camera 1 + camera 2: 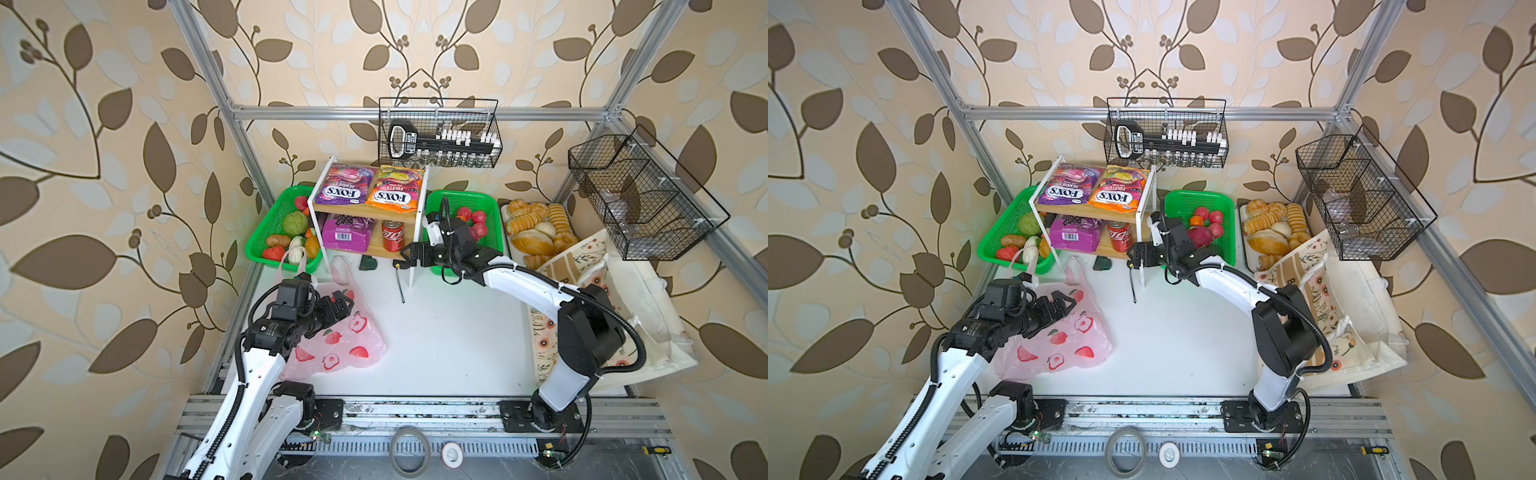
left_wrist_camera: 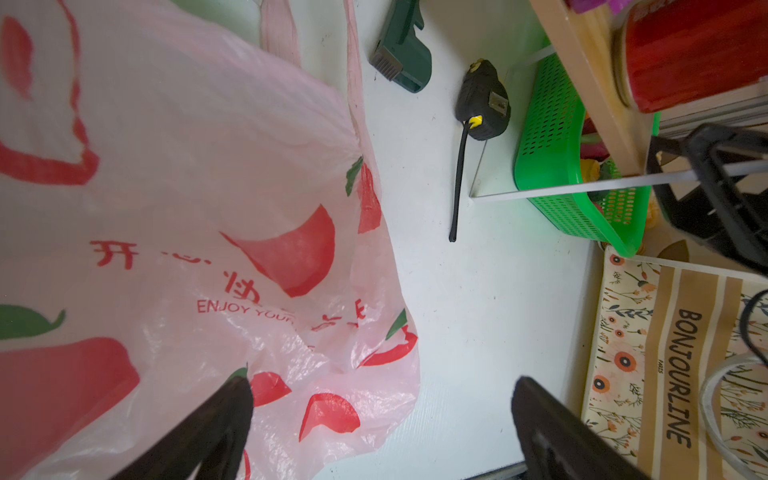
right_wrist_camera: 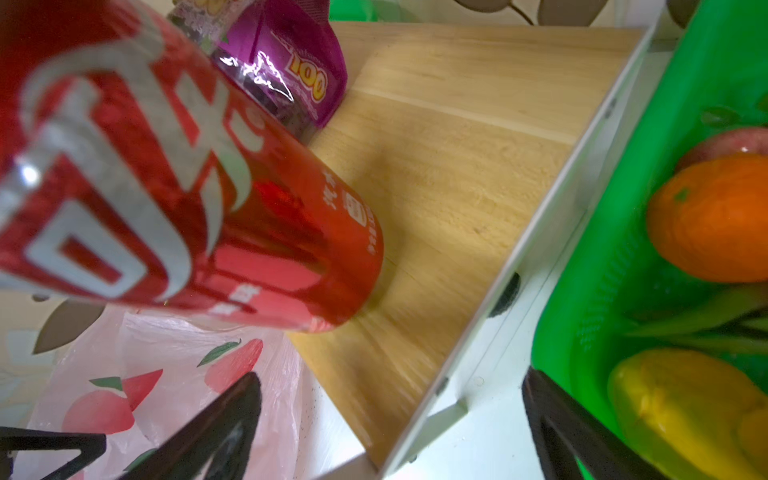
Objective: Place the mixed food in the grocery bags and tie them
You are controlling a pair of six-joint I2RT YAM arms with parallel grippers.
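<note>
The right end effector (image 1: 407,254) is hovering wide open and empty beside the red cola can (image 1: 392,235), a rigid, smooth, likely slippery cylinder best gripped mid-body.

Two nearly identical overhead views look steeply down from above the front edge onto the whole white table (image 1: 436,332), facing the wooden shelf (image 1: 365,212) at the back wall. The left wrist camera hangs close over the pink plastic bag (image 2: 187,208), facing across the table toward the canvas tote (image 2: 673,332). The right wrist camera sits very near the red cola can (image 3: 166,187) on the shelf's lower board, beside a green basket (image 3: 602,291). All four views share the bag and the can.
</note>
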